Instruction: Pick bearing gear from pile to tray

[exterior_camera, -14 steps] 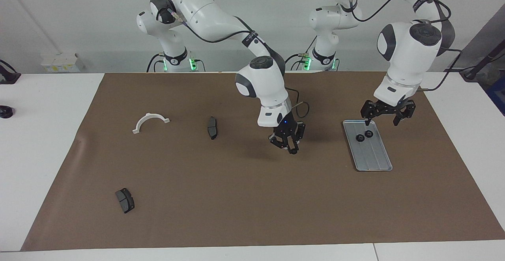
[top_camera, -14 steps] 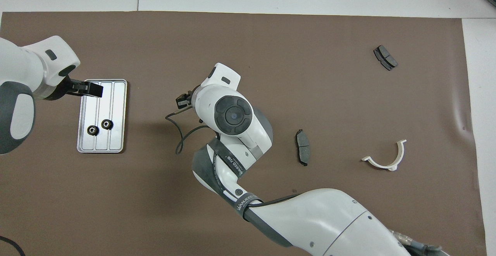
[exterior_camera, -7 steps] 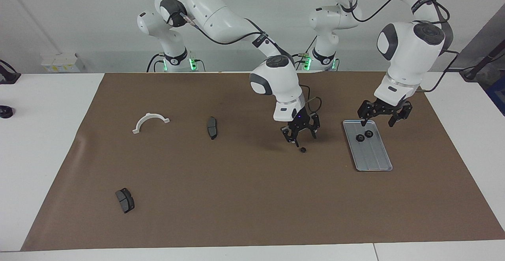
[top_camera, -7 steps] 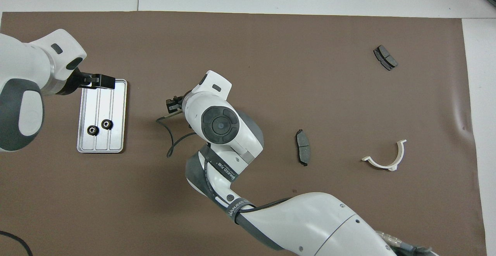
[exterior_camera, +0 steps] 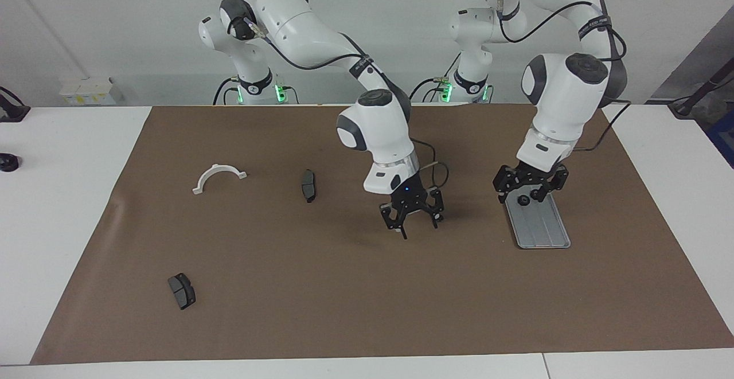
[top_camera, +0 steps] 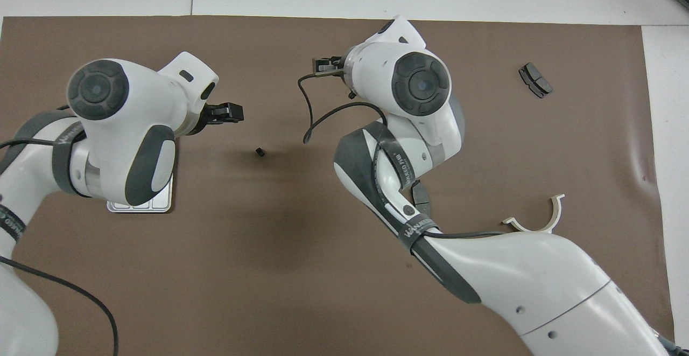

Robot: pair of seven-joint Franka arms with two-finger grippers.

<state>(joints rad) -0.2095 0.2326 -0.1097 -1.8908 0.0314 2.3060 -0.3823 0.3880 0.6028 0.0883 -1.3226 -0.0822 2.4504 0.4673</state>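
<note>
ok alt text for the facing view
Two robot arms hang open grippers over a brown mat: the right gripper mid-table, the left gripper beside the tray. A white bracket and two brake pads lie toward the right arm's end.

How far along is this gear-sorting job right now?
Done: at least one small black round gear lies in the flat silver-grey metal tray, beneath the left arm. In hand: nothing; the right gripper is open, empty. Left: one loose black gear on the brown mat.
</note>
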